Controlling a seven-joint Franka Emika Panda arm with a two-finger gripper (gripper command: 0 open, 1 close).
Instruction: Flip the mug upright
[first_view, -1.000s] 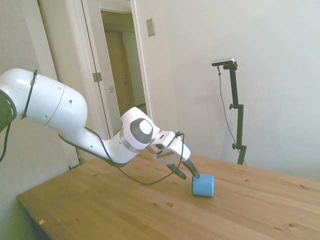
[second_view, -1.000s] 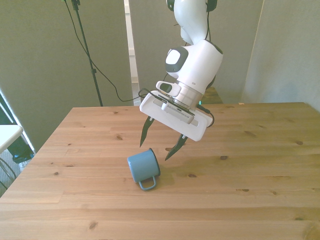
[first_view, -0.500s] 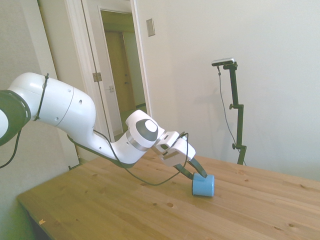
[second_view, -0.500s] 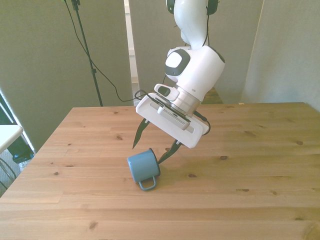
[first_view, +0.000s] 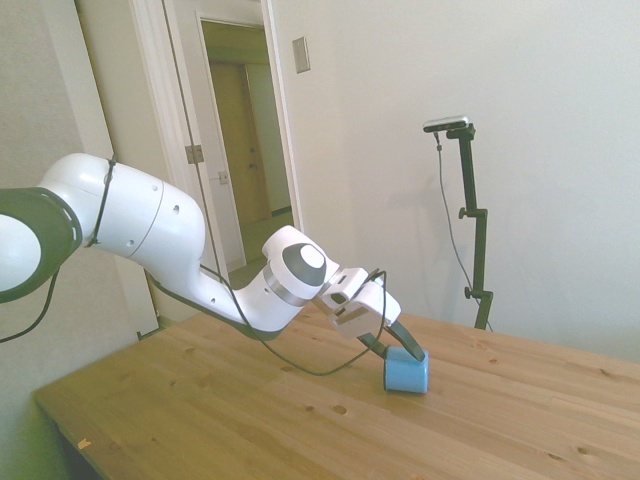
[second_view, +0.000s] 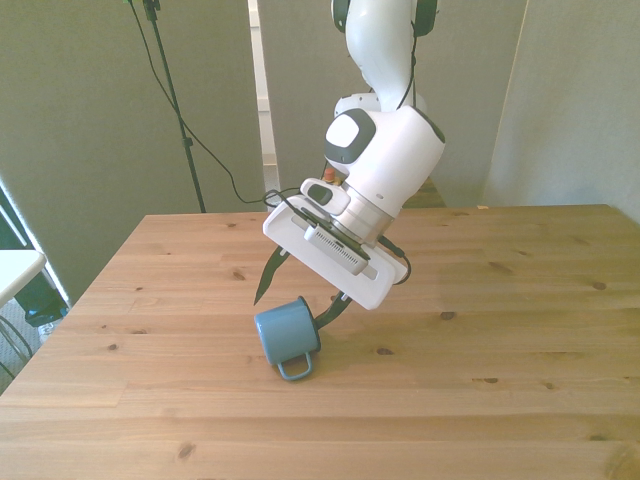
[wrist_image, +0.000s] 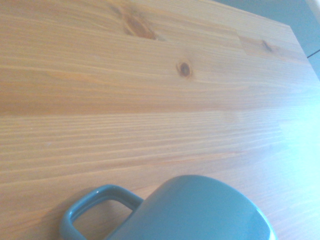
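Front view: I see the mug (second_view: 287, 337) on its side on the tabletop (second_view: 500, 340), handle at 6 o'clock; my pincer (second_view: 297, 297) spreads wide at its upper end, gripping nothing.

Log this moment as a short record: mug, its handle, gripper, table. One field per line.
mug: light blue, lying on its side on the table, not upright
handle: on the side of the mug nearer the camera in the front view, resting low by the wood
gripper: open, tilted, fingers straddling the mug's far end, one finger to each side; contact cannot be told
table: bare knotty wood around the mug
task state: mug not yet flipped
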